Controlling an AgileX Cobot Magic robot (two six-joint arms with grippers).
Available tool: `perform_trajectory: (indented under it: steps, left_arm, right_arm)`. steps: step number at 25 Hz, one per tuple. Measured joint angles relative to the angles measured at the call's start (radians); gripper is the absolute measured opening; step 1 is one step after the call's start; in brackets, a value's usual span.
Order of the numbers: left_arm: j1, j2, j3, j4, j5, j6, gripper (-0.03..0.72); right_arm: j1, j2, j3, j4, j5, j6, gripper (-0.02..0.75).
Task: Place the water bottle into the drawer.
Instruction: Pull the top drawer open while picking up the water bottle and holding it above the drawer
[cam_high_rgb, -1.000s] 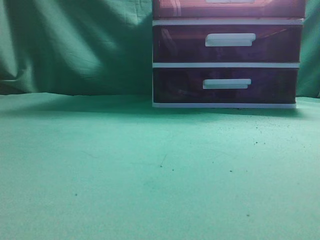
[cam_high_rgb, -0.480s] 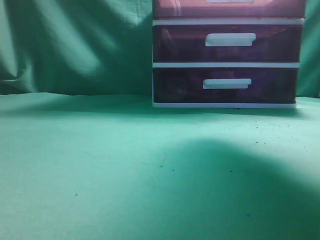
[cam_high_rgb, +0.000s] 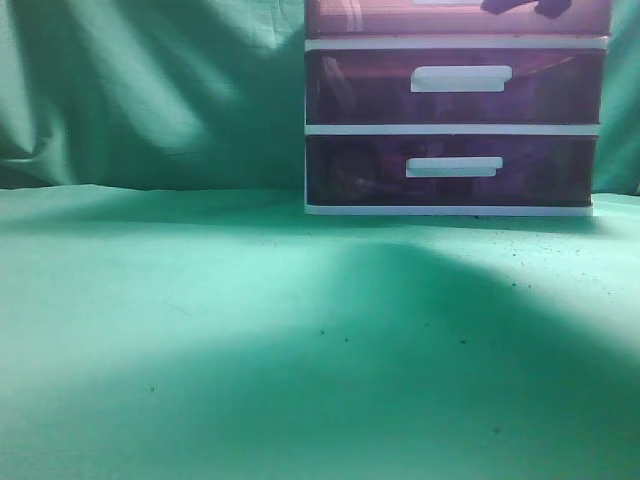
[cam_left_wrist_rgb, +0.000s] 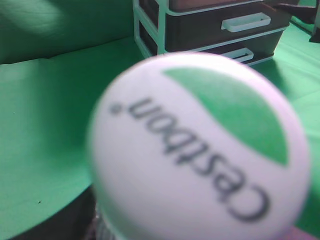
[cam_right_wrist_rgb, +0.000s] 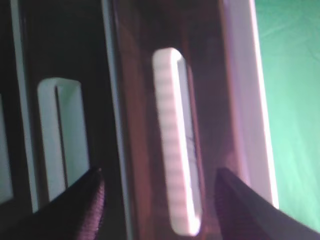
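Observation:
The water bottle's white cap (cam_left_wrist_rgb: 200, 150), with a green patch and dark lettering, fills the left wrist view, blurred and very close. My left gripper is shut on the bottle below the cap; only a dark bit of a finger (cam_left_wrist_rgb: 55, 222) shows. The drawer (cam_right_wrist_rgb: 212, 100) is reddish-pink and looks closed; it fills the right wrist view, turned sideways. My right gripper (cam_right_wrist_rgb: 165, 205) is open, its fingers on either side of the drawer's white handle (cam_right_wrist_rgb: 172, 140), just short of it. In the exterior view the gripper (cam_high_rgb: 520, 6) is a dark shape at the drawer (cam_high_rgb: 370, 18).
The white-framed drawer unit (cam_high_rgb: 455, 128) stands at the back right on the green cloth (cam_high_rgb: 200, 330), with two darker purple drawers below the top one. Green cloth hangs behind. A broad shadow lies over the front and middle of the table.
My right gripper's dark shape has come into view at the top drawer's front. The shadow on the cloth has spread wider and towards the unit.

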Motion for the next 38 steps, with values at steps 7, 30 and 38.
perform_trajectory:
  steps: [7, 30, 38]
  left_arm:
    - [0.0, 0.014, 0.0, 0.002, 0.0, 0.0, 0.295]
    - [0.0, 0.05, 0.0, 0.025, 0.001, 0.0, 0.295]
    - [0.0, 0.05, 0.0, 0.025, -0.018, 0.0, 0.295]
  right_arm:
    - [0.0, 0.065, -0.029, -0.003, -0.056, -0.053, 0.372]
    - [0.0, -0.03, 0.059, -0.025, -0.052, -0.05, 0.086]
    - [0.0, -0.203, 0.309, -0.028, -0.126, -0.049, 0.086]
